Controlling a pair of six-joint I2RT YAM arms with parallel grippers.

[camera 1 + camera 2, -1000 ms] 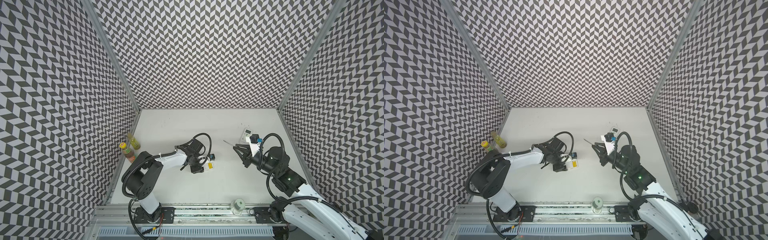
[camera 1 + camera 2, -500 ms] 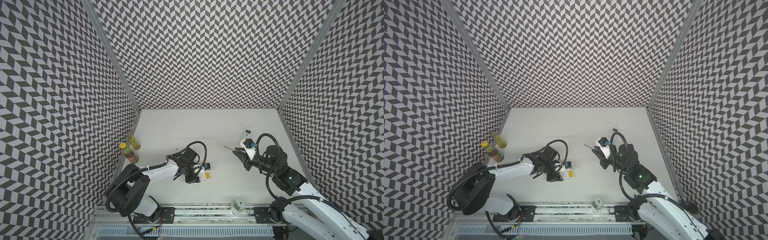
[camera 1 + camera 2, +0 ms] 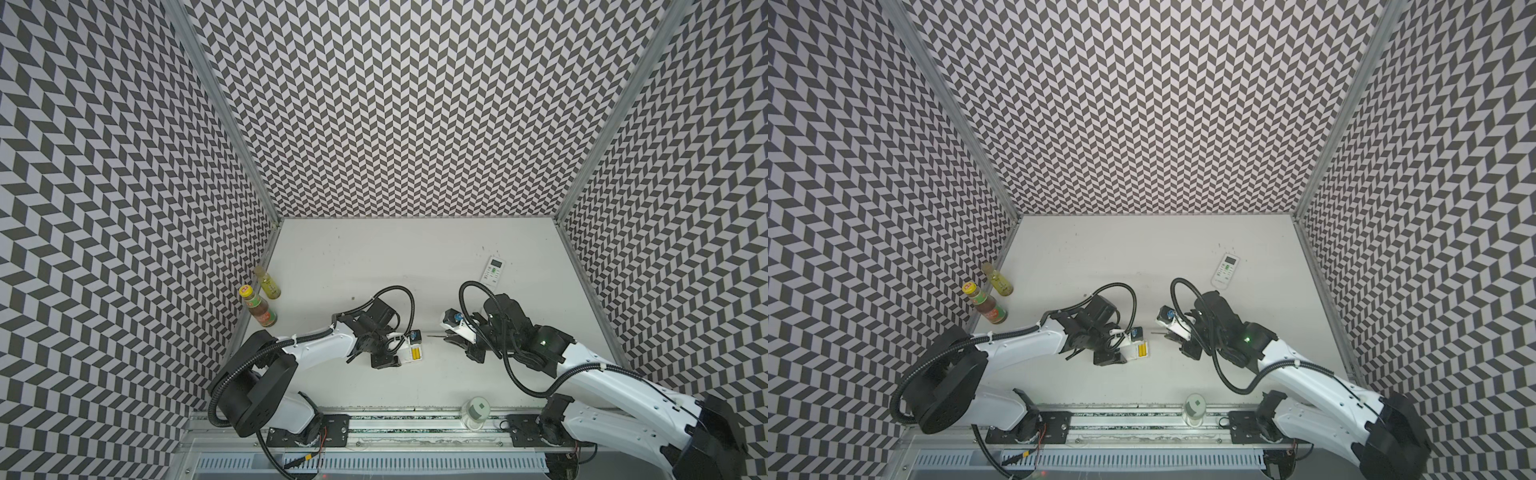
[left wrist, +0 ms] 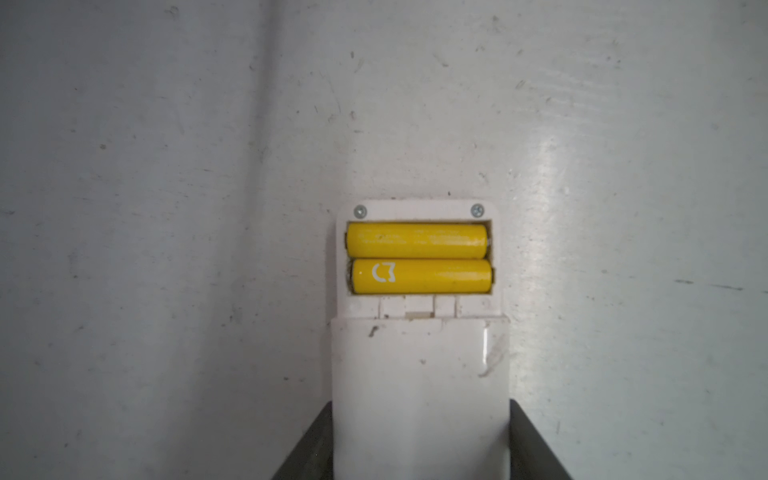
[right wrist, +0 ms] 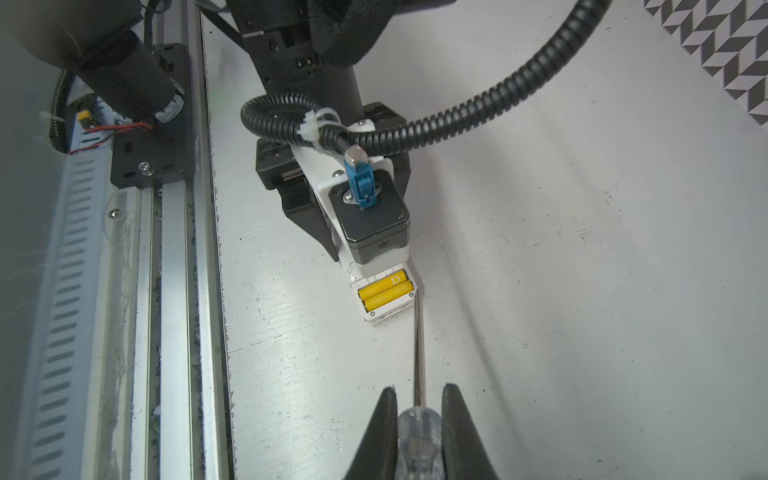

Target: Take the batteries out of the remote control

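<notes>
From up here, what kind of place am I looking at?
Likely a robot test booth, not a home: zigzag walls box in a white table, and a left arm and right arm stand on a metal rail.

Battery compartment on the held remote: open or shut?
Open: no cover over it, and both yellow batteries lie exposed, side by side in the remote.

glossy yellow batteries (image 4: 417, 257), scuffed matt table (image 4: 166, 208)
</notes>
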